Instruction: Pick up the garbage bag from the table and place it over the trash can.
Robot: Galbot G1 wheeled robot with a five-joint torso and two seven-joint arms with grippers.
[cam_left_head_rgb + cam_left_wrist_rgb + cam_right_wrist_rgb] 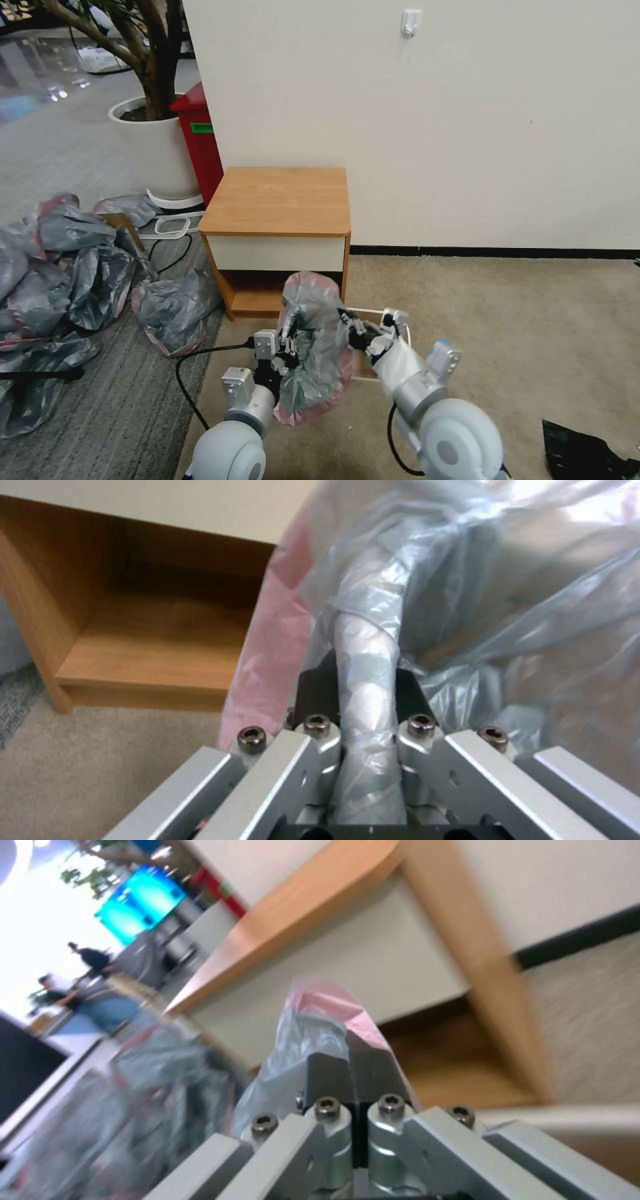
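Note:
The garbage bag (pixel 313 347), thin grey plastic with a pink band, hangs stretched between both grippers just in front of the table (pixel 277 200). My left gripper (pixel 288 347) is shut on a twisted strand of the bag (pixel 367 645); the left wrist view shows the gripper (pixel 363 685) closed around it. My right gripper (pixel 350 327) is shut on the bag's pink rim (pixel 327 1010), with its fingertips (pixel 350 1072) pressed together. The cream trash can (pixel 383 313) stands on the carpet behind the bag, mostly hidden; part of its rim (pixel 567 1115) shows in the right wrist view.
A heap of grey-and-pink bags (pixel 60 267) covers the floor at the left. A red bin (pixel 197 140) and a white planter (pixel 157 147) stand behind the table by the wall. A black sheet (pixel 587 453) lies at the right front. A black cable (pixel 190 373) trails near the left arm.

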